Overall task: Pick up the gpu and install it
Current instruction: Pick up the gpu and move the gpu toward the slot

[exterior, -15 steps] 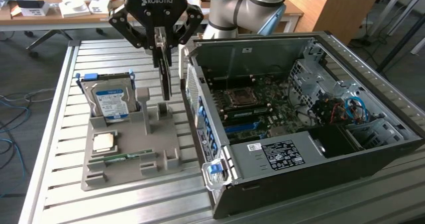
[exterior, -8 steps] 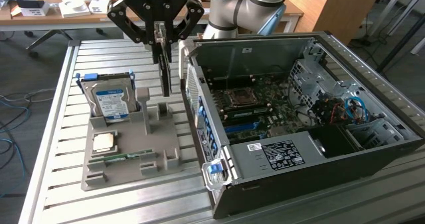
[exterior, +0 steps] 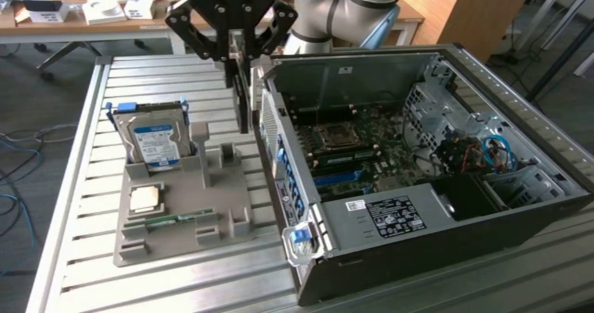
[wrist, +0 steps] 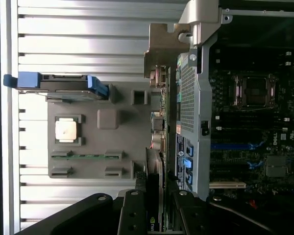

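The gpu (exterior: 244, 101) is a thin black card that hangs on edge from my gripper (exterior: 233, 54), which is shut on its upper end. It hovers above the table in the gap between the grey parts holder (exterior: 222, 222) and the rear wall of the open computer case (exterior: 371, 271). In the wrist view the gpu (wrist: 155, 171) runs edge-on away from my gripper (wrist: 157, 213), and its tan metal bracket (wrist: 162, 49) at the far end lies beside the case's rear wall (wrist: 188, 98). The motherboard (exterior: 357, 142) lies exposed inside the case.
On the grey holder stand a silver hard drive (exterior: 155, 138) with blue rails, a square processor chip (exterior: 146, 200) and a green memory stick (exterior: 172, 220). The slatted metal table (exterior: 139, 285) reaches past both. Desks with clutter stand behind.
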### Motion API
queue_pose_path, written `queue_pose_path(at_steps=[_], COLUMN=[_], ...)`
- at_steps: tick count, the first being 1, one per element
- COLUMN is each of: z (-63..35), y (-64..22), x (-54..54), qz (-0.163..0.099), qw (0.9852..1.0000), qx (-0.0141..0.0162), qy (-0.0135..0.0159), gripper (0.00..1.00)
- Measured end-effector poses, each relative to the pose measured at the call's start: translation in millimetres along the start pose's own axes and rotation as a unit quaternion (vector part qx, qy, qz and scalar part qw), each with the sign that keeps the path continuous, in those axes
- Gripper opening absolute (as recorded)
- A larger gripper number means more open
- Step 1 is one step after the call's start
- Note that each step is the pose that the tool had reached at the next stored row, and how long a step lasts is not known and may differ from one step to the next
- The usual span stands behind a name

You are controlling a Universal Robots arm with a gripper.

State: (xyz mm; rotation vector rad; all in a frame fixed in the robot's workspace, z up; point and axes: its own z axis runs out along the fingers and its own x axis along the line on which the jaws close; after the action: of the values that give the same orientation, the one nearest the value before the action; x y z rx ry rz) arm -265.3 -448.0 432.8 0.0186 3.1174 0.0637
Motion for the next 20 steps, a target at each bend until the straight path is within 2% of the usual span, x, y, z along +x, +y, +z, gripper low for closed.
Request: queue_pose_path(at_steps=[20], z=[2.2], y=[1.0], x=[-87.9], qz=[0.0], qw=[1.0], qx=[0.0], qy=[0.0004], gripper=[0.26])
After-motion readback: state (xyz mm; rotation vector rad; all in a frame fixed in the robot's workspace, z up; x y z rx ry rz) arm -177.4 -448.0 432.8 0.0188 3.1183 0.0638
